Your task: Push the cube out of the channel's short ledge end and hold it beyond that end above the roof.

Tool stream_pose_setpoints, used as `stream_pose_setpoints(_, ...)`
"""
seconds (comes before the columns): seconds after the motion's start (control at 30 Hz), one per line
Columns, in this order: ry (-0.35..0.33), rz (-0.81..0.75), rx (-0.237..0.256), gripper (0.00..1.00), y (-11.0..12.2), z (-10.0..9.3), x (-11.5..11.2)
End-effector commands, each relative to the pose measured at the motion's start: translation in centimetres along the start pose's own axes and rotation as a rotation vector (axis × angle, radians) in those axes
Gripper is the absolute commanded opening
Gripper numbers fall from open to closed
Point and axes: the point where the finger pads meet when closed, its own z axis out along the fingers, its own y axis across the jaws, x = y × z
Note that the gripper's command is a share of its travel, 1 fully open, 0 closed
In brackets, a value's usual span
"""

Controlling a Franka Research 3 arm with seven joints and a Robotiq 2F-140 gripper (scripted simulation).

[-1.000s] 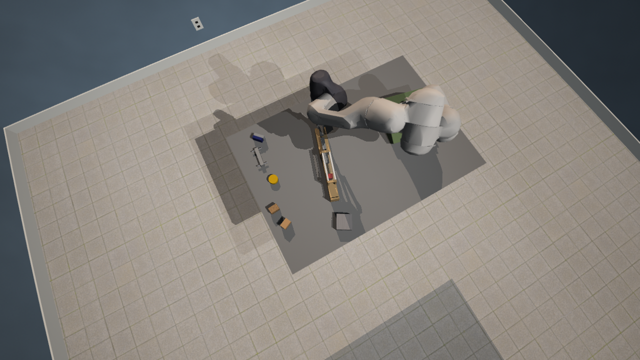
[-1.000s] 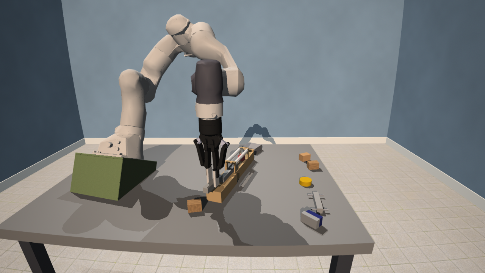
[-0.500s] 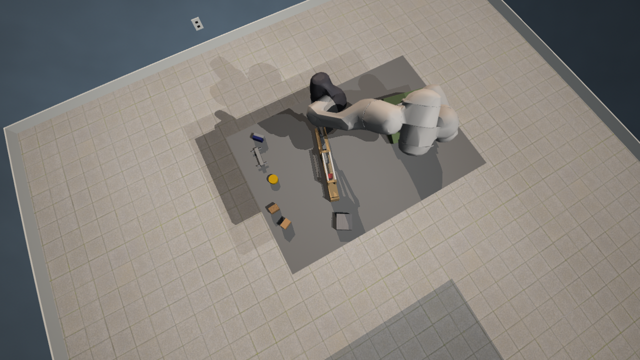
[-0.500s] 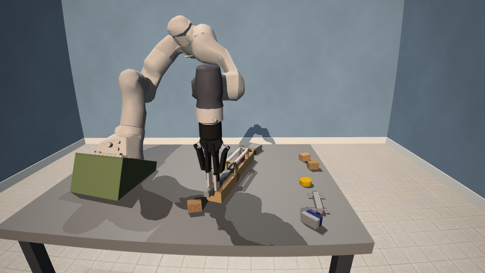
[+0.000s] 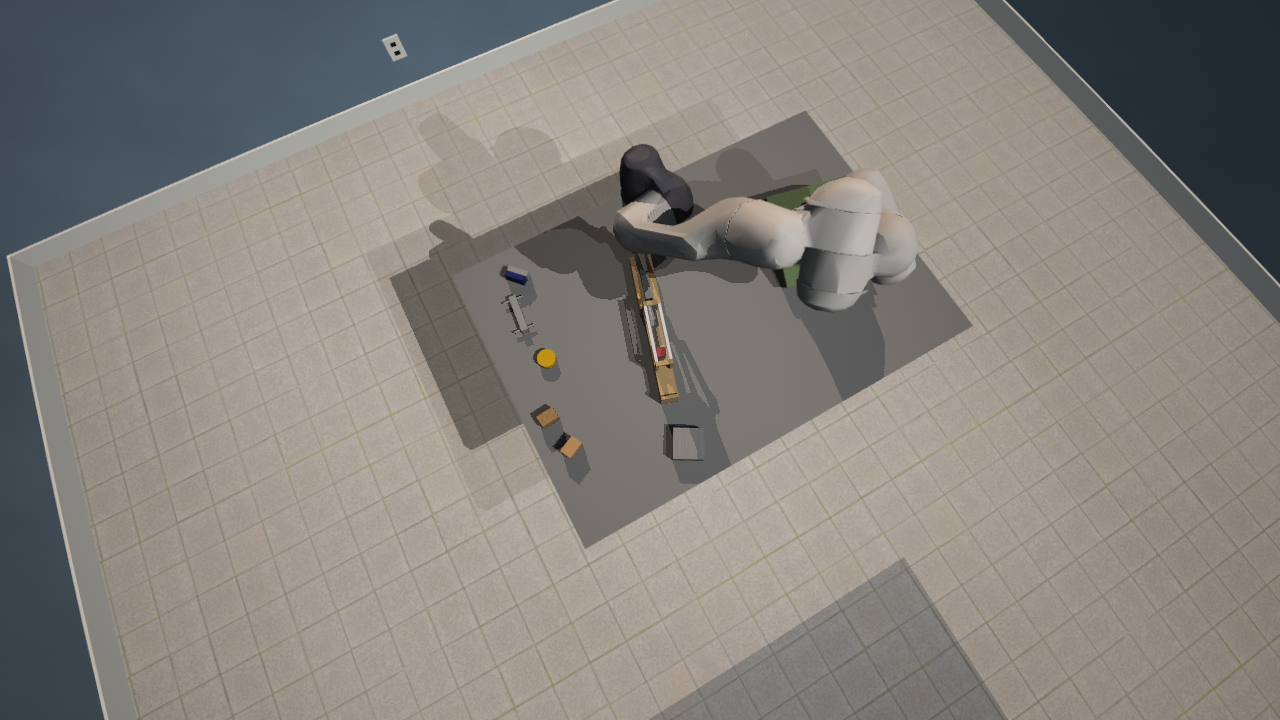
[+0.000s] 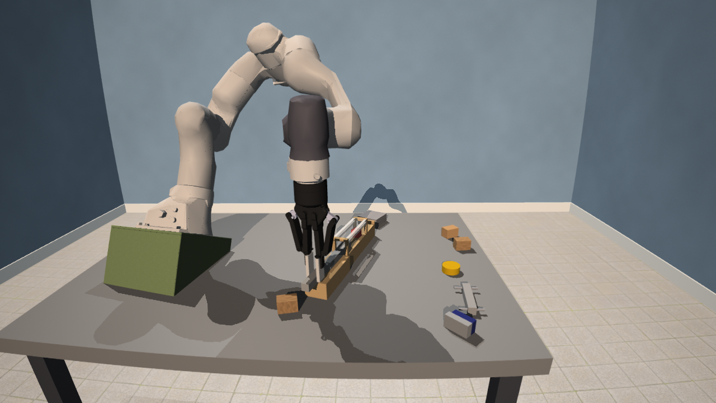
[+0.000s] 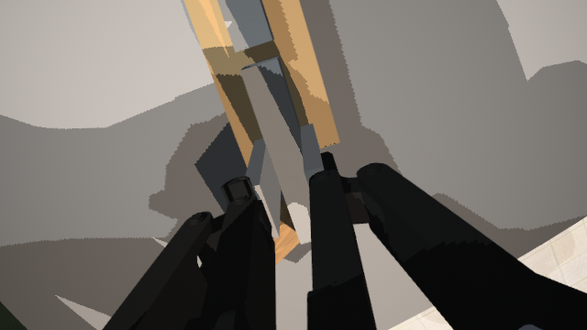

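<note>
Exterior view, left to right: green wedge block at the table's left, arm base on top of it. A small wooden cube sits on the table just left of the channel's near end, apart from it. Gripper points straight down over the near end of the wooden channel, fingers narrow and clamped on a grey pusher tool that is held level along the channel; its near end is at the channel's near end, contact with the wood cannot be told. Wrist view shows the tool pinched between the black fingers, its long grey bar running along the channel. Red cube is inside the channel, toward the far end, under the roof rails. The channel's shadow falls on the table just right of the channel. A grey box stands beyond the channel's far end. Further right: two wooden blocks, a yellow disc, a grey cross-shaped piece, and a grey-and-blue block nearest.
</note>
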Motion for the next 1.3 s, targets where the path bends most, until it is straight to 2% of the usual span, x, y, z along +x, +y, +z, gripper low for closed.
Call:
stream_pose_setpoints(0.0, -0.001, -0.007, -0.003, 0.0, 0.0, 0.0, -0.1)
stream_pose_setpoints(0.77, -0.001, -0.007, -0.003, 0.0, 0.0, 0.0, 0.1)
stream_pose_setpoints(1.27, -0.001, -0.007, -0.003, 0.0, 0.0, 0.0, 1.4)
